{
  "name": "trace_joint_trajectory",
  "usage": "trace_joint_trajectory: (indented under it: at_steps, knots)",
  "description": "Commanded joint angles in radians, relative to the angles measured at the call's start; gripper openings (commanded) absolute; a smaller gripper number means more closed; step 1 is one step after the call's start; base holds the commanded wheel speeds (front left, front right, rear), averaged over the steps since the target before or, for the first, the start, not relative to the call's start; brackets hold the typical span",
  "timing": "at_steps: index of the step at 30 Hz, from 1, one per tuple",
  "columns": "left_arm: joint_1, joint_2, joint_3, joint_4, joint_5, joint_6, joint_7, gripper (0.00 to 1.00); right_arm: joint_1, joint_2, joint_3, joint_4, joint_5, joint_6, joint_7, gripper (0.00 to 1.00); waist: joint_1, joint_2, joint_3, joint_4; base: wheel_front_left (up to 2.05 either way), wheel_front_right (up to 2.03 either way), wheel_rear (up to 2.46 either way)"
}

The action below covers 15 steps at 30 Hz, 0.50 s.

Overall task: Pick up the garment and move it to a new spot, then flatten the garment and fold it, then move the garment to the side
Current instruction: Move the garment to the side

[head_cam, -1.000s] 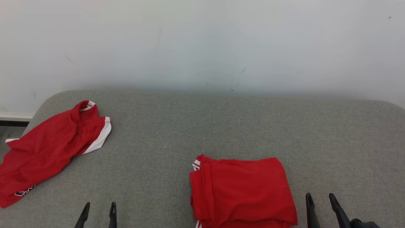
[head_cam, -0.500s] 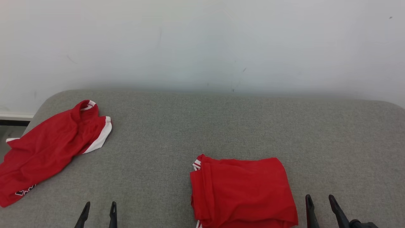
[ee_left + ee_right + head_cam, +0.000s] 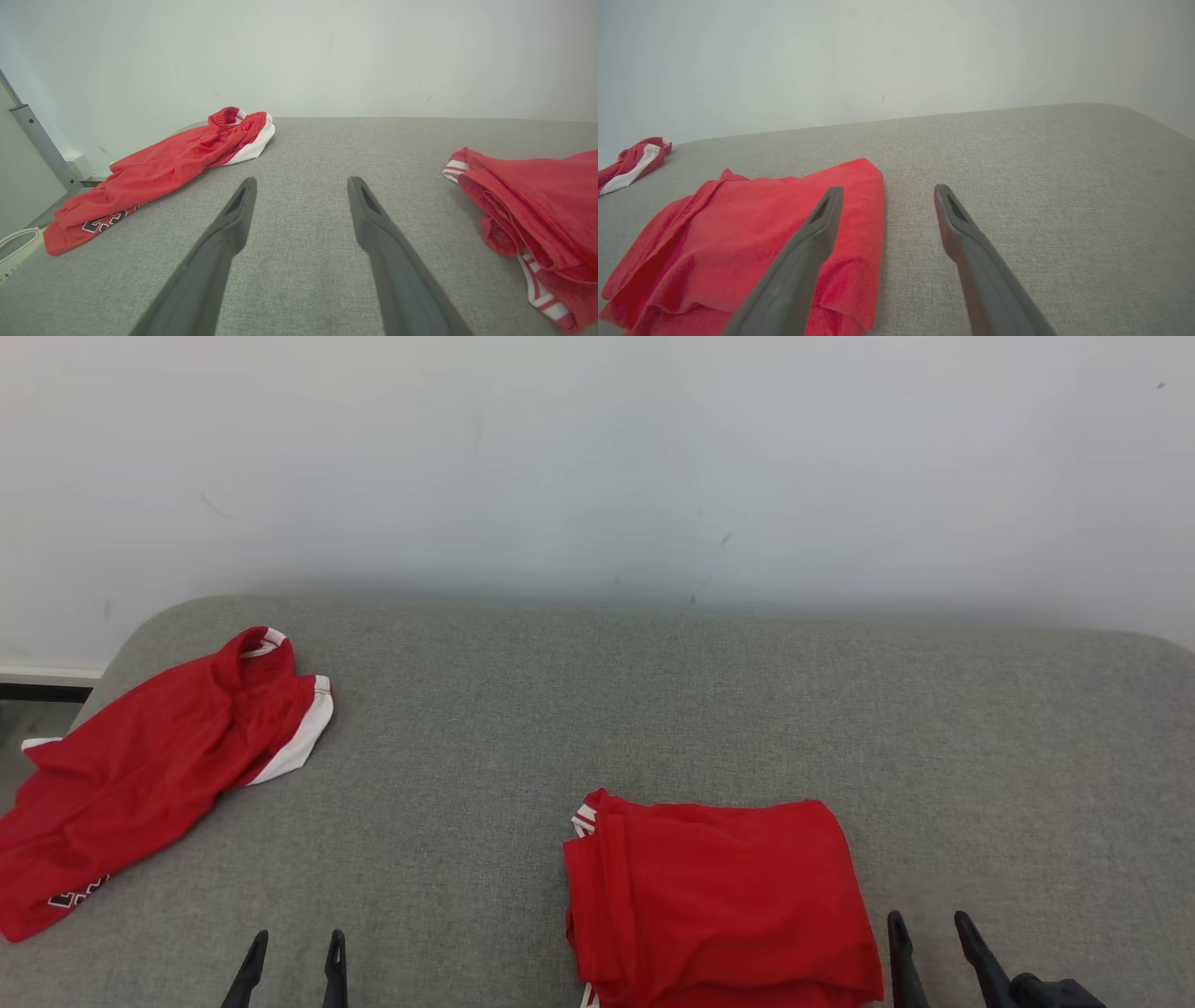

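Two grippers, both spread wide and empty: the right gripper sits just right of the folded red shorts on the grey cushion, the left gripper well off to their left, so the right arm looks nearer for the side-shift.

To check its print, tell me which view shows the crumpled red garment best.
The left wrist view: the crumpled red garment lies whole and close, its print visible. The head view shows it from above, reaching the frame's left edge. The right wrist view shows its white-trimmed end.
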<state>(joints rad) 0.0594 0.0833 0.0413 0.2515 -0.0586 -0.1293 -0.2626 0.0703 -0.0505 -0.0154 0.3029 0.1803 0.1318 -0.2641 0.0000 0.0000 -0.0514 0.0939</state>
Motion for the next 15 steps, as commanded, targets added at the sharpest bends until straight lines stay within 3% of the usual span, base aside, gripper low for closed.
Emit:
trace_joint_trajectory:
  at_steps: [1,15]
  knots:
    - [-0.005,-0.002,0.001,0.004,-0.004,-0.001,-0.003,1.00,-0.026,0.000,0.006,0.038,-0.009,-0.003,0.000,1.00,0.0000,0.0000,0.002,0.001,0.00,0.00,0.00]
    - [-0.036,-0.004,-0.037,0.017,-0.017,0.000,-0.003,1.00,-0.387,0.000,0.058,0.582,0.003,-0.003,0.008,1.00,0.0000,0.0000,0.023,0.035,0.00,0.00,0.00]
